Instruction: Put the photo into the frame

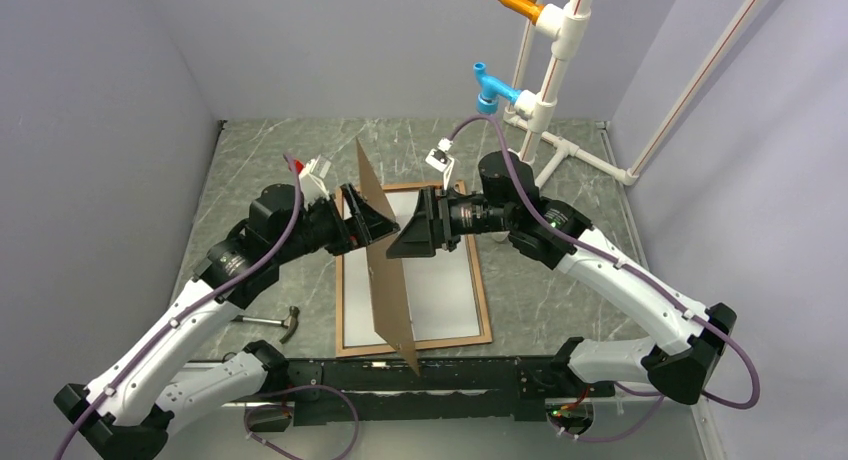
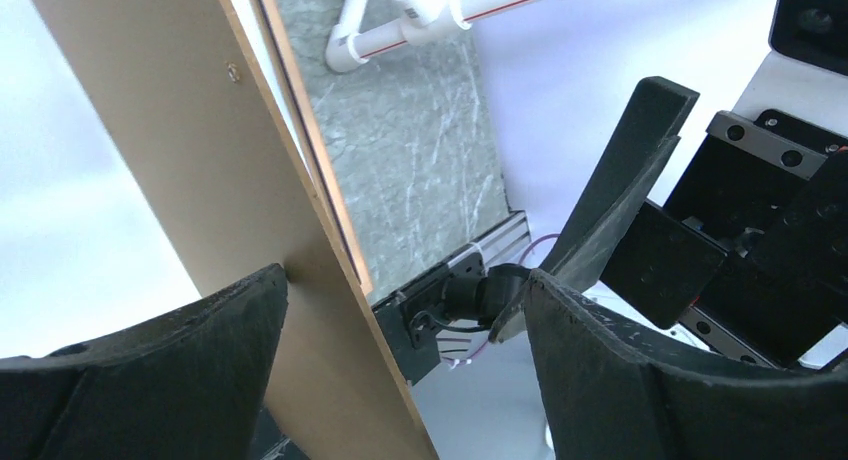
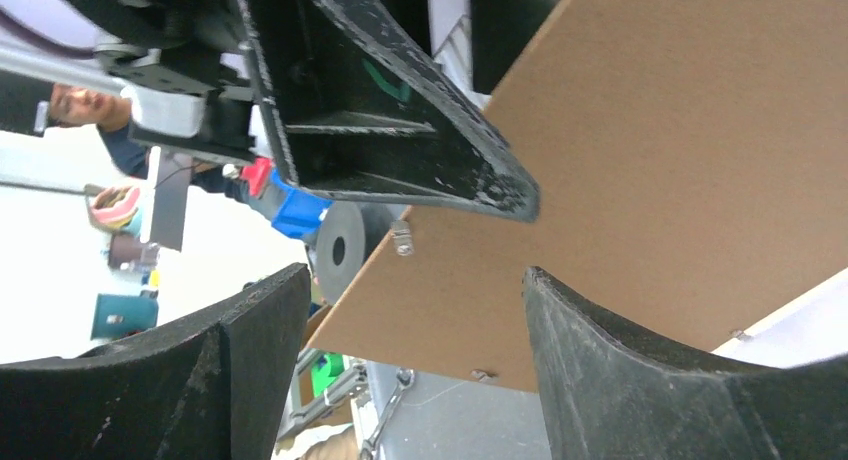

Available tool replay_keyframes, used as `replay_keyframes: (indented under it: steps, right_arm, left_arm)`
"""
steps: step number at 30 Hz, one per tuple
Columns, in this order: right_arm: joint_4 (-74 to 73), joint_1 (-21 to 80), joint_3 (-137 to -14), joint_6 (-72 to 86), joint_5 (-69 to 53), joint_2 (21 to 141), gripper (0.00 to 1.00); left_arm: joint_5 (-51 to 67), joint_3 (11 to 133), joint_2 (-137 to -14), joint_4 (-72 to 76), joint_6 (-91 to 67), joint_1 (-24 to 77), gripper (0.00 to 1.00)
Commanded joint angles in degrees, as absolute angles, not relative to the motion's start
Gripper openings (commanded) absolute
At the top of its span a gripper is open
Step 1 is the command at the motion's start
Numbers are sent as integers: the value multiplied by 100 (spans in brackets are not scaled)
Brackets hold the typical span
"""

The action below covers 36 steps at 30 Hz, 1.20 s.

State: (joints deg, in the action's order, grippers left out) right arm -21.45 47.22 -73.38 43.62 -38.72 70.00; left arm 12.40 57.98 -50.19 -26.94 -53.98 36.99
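Right now your backing board (image 1: 388,280) stands on edge over the frame (image 1: 484,315). The frame lies flat on the table (image 1: 260,170) with the photo (image 1: 445,290) inside it, white side up. Both pincers are released — the left gripper (image 1: 372,223) straddles the board with one finger (image 2: 200,350) touching it, and the right gripper (image 1: 404,240) gapes wide at the board's other face.

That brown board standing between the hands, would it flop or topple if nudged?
Likely stiff: the board looks flat though standing on edge. Probably light, being so thin. Apt to tip, since it seems to balance on one narrow edge.
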Motion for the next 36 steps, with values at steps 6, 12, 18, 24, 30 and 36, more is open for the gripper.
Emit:
replay_keyframes:
  steps: [6,12,18,24,30,36]
  right_arm:
    - [-3312,4723,-7514,3852,-2385,6700,80]
    - [-3465,4685,-7282,3832,-2178,6615,80]
    - [-3533,4665,-6939,3859,-2005,6512,82]
    - [-3497,4577,-6355,3999,-1889,6253,88]
    - [-3271,4113,-5415,4193,-1988,5679,98]
    - [-2180,3110,-4096,4636,-3227,4830,99]
  left_arm:
    - [570,6339,-5098,-4281,-4854,3669,77]
    - [97,6673,-5315,-5084,-4671,3679,46]
    - [16,6698,-5212,-5163,-4652,3672,11]
    - [18,6559,-4899,-4967,-4754,3676,0]
    - [18,6058,-4107,-4364,-5058,3677,0]
    - [97,5658,-3340,-3543,-5369,3672,0]
